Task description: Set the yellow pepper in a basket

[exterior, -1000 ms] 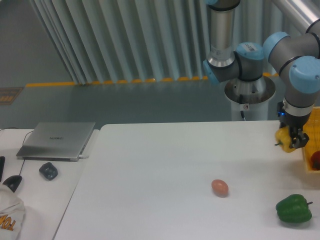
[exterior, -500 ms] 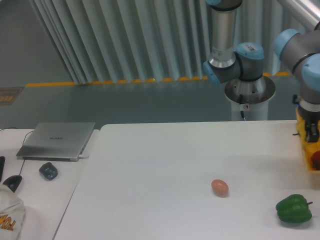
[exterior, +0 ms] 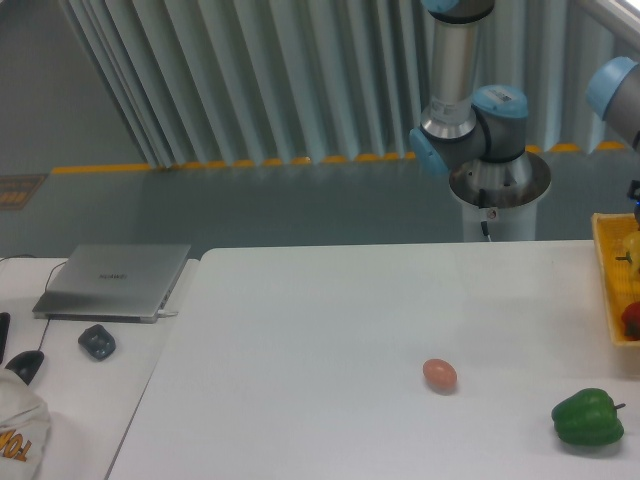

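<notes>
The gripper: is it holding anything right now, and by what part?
Cannot be told. The gripper is out of view past the right edge; only a sliver of the yellow pepper shows above the basket.

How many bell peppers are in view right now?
2: the green pepper on the table's front right, and the yellow pepper at the right edge over the basket. More could be hidden off-frame in the basket.
</notes>
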Controlling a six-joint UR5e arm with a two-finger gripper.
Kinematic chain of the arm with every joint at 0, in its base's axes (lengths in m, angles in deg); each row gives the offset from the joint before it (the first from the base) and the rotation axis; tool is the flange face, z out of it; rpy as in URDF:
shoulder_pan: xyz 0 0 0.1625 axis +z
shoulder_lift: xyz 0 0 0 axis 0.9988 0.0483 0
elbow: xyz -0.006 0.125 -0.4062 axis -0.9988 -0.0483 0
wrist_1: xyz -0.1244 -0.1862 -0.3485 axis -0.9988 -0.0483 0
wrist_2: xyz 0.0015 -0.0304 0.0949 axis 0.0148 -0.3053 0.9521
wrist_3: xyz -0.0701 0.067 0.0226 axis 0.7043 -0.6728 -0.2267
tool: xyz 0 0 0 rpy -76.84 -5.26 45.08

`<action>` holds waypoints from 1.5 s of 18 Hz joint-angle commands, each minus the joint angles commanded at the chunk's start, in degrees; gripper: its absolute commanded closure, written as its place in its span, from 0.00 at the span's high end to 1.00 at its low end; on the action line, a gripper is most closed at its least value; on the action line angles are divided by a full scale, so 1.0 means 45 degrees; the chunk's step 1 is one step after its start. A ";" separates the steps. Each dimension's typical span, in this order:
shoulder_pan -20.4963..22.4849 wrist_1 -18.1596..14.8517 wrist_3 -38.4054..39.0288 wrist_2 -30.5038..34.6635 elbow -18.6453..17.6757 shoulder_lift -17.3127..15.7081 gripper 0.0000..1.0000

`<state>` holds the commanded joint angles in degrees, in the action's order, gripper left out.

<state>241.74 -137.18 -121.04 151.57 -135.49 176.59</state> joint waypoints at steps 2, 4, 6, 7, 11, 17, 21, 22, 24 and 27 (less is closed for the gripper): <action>-0.0020 -0.0019 0.0097 0.0021 0.0000 0.0058 0.73; -0.0020 -0.0039 0.0078 0.0021 0.0000 0.0137 0.95; -0.0020 -0.0039 0.0175 0.0021 -0.0039 0.0137 0.99; 0.0000 -0.0020 0.0176 0.0021 -0.0039 0.0137 0.99; 0.0039 0.0000 0.0176 -0.0077 -0.0001 0.0117 1.00; 0.0059 0.1169 0.0175 -0.1790 0.0155 0.0098 1.00; 0.0059 0.2006 0.1009 -0.2689 0.0330 0.0196 1.00; 0.0059 0.2108 0.1325 -0.2906 0.0332 0.0176 1.00; -0.0019 0.2109 0.2163 -0.3220 0.0448 0.0156 1.00; -0.0253 0.2168 0.3103 -0.3241 0.0488 0.0137 1.00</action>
<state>240.60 -127.42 -107.08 136.98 -133.29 177.21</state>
